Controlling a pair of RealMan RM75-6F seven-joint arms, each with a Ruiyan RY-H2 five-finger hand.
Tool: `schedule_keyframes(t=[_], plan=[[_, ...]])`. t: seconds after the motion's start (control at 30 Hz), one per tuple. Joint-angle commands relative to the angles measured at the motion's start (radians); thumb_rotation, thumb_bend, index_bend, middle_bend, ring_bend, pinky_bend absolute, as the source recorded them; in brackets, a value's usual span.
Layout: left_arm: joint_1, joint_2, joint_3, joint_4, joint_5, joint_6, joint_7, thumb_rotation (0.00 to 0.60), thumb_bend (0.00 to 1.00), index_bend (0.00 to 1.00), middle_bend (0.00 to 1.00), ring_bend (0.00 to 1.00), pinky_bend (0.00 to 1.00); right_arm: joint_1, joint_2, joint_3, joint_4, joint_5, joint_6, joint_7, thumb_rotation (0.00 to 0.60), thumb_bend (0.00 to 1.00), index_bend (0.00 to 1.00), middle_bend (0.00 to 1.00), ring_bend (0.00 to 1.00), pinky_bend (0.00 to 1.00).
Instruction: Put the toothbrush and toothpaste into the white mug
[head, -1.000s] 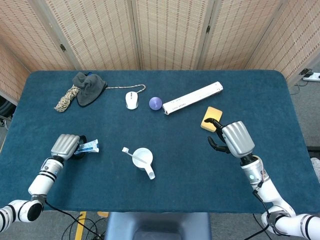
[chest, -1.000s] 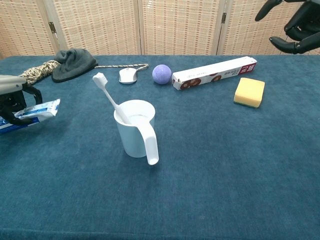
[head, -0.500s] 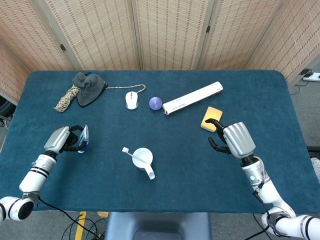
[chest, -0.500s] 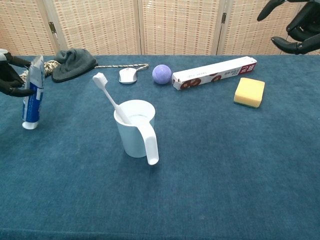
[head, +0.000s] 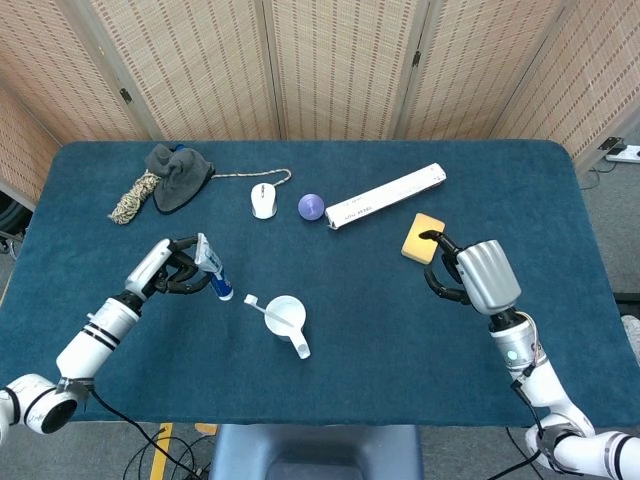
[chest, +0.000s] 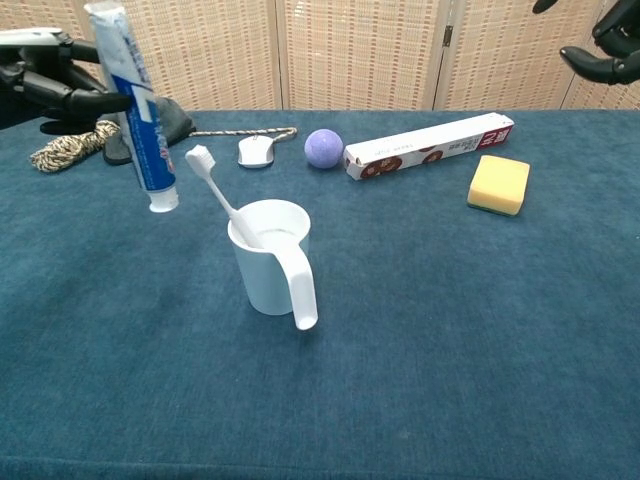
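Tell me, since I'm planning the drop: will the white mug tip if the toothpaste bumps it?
Possibly. The white mug looks like light plastic, and the toothbrush leaning over its rim plus the long handle put weight off-centre. The soft cloth-covered table should grip it and limit sliding.

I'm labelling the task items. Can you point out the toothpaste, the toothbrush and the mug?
toothpaste (chest: 137, 110), chest view, middle of the tube.
toothbrush (chest: 201, 159), chest view, bristle head.
mug (chest: 264, 270), chest view, outer wall.
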Motion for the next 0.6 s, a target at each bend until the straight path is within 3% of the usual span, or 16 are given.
schedule_keyframes(t=[0.03, 0.33, 0.6], plan=[[-0.027, -0.002, -0.011, -0.020, 0.010, -0.010, -0.003, 0.600, 0.45, 0.70, 1.00, 0.98, 0.95, -0.003, 0.011, 0.008, -0.011, 0.006, 0.006, -0.005, 0.600, 0.36, 0.29, 0.91, 1.00, 0.98], [-0.088, -0.019, -0.041, -0.048, -0.026, -0.046, -0.029, 0.600, 0.45, 0.69, 1.00, 0.98, 0.95, -0.015, 0.024, 0.014, -0.015, 0.016, 0.014, 0.002, 0.600, 0.37, 0.29, 0.91, 1.00, 0.98], [-0.118, -0.029, -0.033, -0.069, -0.011, -0.060, -0.053, 0.600, 0.45, 0.69, 1.00, 0.98, 0.95, -0.021, 0.028, 0.014, -0.007, 0.021, 0.014, 0.011, 0.600, 0.37, 0.29, 0.91, 1.00, 0.98]])
